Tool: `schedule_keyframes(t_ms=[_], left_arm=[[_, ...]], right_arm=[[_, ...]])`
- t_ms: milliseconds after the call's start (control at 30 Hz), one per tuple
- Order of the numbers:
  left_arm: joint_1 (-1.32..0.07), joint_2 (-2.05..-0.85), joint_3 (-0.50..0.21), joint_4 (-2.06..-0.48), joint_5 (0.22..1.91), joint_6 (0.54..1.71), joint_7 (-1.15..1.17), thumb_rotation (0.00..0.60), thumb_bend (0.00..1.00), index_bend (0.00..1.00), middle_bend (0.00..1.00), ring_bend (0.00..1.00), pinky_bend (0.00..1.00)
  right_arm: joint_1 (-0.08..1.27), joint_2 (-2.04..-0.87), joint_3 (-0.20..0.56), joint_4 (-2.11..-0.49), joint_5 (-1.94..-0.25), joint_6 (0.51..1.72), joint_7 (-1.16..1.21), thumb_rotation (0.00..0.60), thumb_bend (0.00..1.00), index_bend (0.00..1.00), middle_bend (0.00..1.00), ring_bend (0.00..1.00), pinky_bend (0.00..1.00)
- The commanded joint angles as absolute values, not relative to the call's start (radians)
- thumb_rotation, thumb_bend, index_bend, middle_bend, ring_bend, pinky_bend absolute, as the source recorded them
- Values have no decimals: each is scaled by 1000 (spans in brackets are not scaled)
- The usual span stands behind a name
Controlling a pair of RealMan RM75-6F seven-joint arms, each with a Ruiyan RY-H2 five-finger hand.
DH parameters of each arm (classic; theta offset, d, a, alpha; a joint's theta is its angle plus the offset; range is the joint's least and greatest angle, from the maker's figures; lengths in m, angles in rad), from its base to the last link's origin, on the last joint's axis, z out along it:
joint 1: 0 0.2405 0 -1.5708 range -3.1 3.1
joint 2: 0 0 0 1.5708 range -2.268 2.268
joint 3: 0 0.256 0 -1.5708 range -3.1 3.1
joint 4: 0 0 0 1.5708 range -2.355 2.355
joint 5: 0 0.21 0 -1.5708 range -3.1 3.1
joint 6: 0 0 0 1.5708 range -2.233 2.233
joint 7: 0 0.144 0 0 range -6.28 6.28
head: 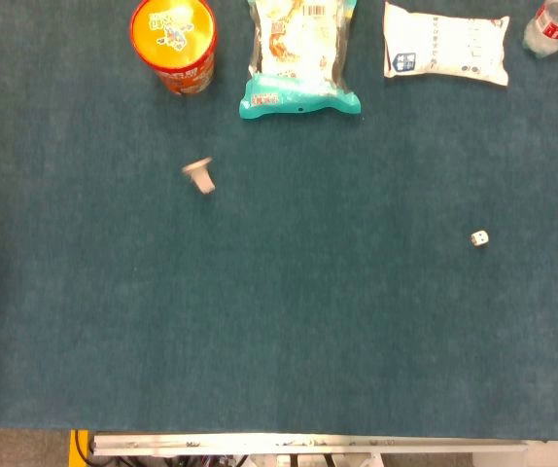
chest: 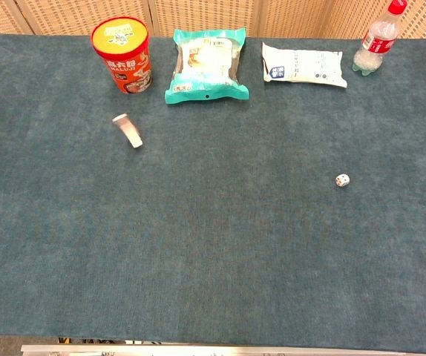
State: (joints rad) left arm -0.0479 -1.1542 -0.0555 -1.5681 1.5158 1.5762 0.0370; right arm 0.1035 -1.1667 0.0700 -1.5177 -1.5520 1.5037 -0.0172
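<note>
Neither hand shows in the head view or the chest view. On the dark teal cloth a small white die lies to the right of centre. A small pale clip-like piece lies left of centre. Along the far edge stand a red and orange cup, a teal snack bag, a white pouch and a clear bottle with a red cap.
The teal-covered table fills both views. Its metal front edge shows at the bottom of the head view. A woven tan wall runs behind the far edge.
</note>
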Motion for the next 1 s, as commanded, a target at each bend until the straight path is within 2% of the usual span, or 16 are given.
schedule_keyframes(t_ms=[33, 333, 567, 667, 900, 1000], left_arm=[[-44, -1155, -52, -1569, 1521, 1582, 37, 600, 298, 307, 224, 119, 317], [-29, -1148, -55, -1574, 1510, 1598, 23, 600, 298, 309, 233, 120, 318], [-30, -1149, -53, -1573, 1507, 1587, 25, 600, 298, 309, 237, 120, 318], [-33, -1147, -53, -1572, 1506, 1579, 26, 600, 298, 309, 238, 121, 318], [-31, -1147, -47, -1579, 1519, 1583, 34, 600, 298, 309, 238, 121, 319], [-30, -1147, -45, -1584, 1526, 1586, 40, 600, 298, 309, 238, 121, 319]], right_arm=[[106, -1166, 66, -1521, -1559, 1501, -21, 600, 180, 0, 0, 30, 304], [128, -1158, 63, -1530, -1553, 1457, -29, 600, 180, 6, 16, 30, 305], [136, -1155, 53, -1531, -1563, 1443, -34, 600, 182, 82, 105, 47, 303], [137, -1159, 51, -1529, -1569, 1447, -49, 600, 213, 143, 178, 109, 325], [149, -1158, 32, -1556, -1593, 1425, -113, 600, 379, 291, 373, 306, 499], [169, -1142, 30, -1584, -1594, 1387, -182, 600, 400, 337, 474, 407, 569]])
